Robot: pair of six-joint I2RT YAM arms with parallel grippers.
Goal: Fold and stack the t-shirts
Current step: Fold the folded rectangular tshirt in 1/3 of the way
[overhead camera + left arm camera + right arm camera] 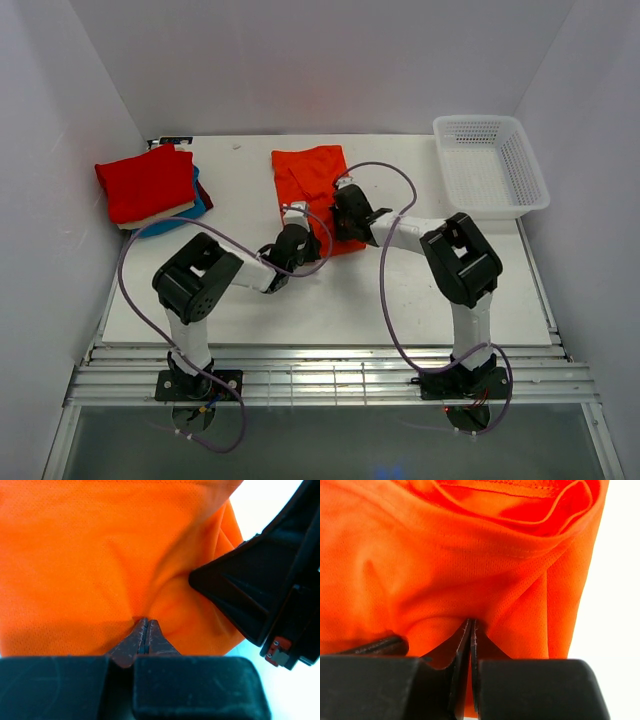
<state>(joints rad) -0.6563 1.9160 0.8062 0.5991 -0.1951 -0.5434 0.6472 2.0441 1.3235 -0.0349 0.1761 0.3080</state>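
Now | step: folding bright orange soft-cloth t-shirt [308,175] | my left claw [146,630], right claw [470,630] both clamped on its six o'clock edge | next: I judge, pull together toward six o'clock.

Table [330,300] with orange t-shirt [305,175], stack [150,185], basket [535,190]

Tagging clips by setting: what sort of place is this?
Probably a lab robot cell, not a home: plain white walls box in a white table, and two arms are bolted to a metal rail at its near edge.
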